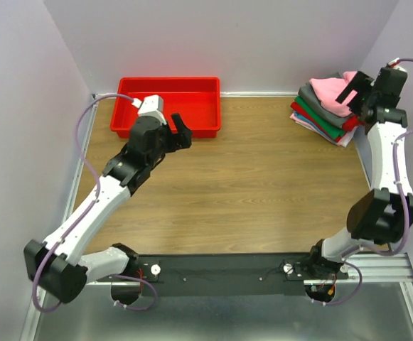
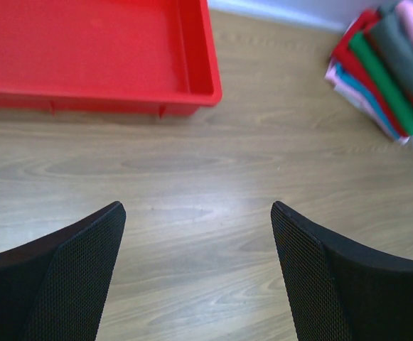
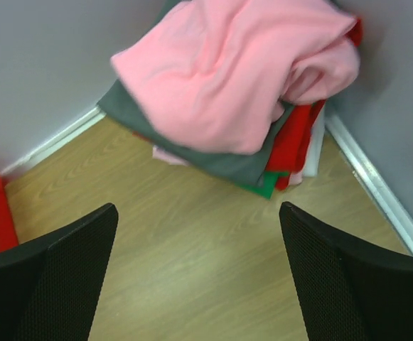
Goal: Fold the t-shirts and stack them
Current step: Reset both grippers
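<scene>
The light pink t-shirt (image 1: 328, 91) lies loosely folded on top of a stack of folded t-shirts (image 1: 320, 115), grey, red, green and pale, in the back right corner. In the right wrist view the pink shirt (image 3: 231, 71) covers the grey one (image 3: 227, 162). My right gripper (image 1: 357, 89) hovers over the stack's right side, open and empty (image 3: 199, 234). My left gripper (image 1: 180, 130) is open and empty above the bare table, in front of the red tray. The stack also shows in the left wrist view (image 2: 384, 67).
A red plastic tray (image 1: 169, 106) stands empty at the back left, also in the left wrist view (image 2: 96, 53). Walls close in the table on the left, back and right. The stack sits tight against the right wall (image 3: 398, 106).
</scene>
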Controlling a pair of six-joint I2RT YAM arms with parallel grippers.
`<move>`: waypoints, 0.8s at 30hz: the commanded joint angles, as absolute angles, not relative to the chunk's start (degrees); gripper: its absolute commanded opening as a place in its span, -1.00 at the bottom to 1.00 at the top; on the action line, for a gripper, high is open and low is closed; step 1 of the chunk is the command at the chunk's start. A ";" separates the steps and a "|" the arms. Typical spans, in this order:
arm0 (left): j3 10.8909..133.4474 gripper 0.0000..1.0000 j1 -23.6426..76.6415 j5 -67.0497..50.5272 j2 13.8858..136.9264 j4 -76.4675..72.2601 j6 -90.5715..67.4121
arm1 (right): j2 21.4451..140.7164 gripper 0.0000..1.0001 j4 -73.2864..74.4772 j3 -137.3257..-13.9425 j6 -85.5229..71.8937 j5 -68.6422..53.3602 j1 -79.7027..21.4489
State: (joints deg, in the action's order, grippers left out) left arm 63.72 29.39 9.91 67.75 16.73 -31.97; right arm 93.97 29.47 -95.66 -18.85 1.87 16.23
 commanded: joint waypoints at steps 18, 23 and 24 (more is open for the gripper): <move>51.16 0.81 29.88 24.34 44.30 12.22 -30.76 | 59.16 1.00 28.21 -50.36 -16.53 -2.64 2.64; 51.42 0.80 29.88 25.14 43.94 13.09 -29.27 | 58.89 1.00 28.48 -49.66 -16.35 -2.46 2.64; 51.76 0.80 29.88 25.40 44.12 13.36 -28.66 | 58.89 1.00 28.48 -49.57 -16.43 -2.46 2.64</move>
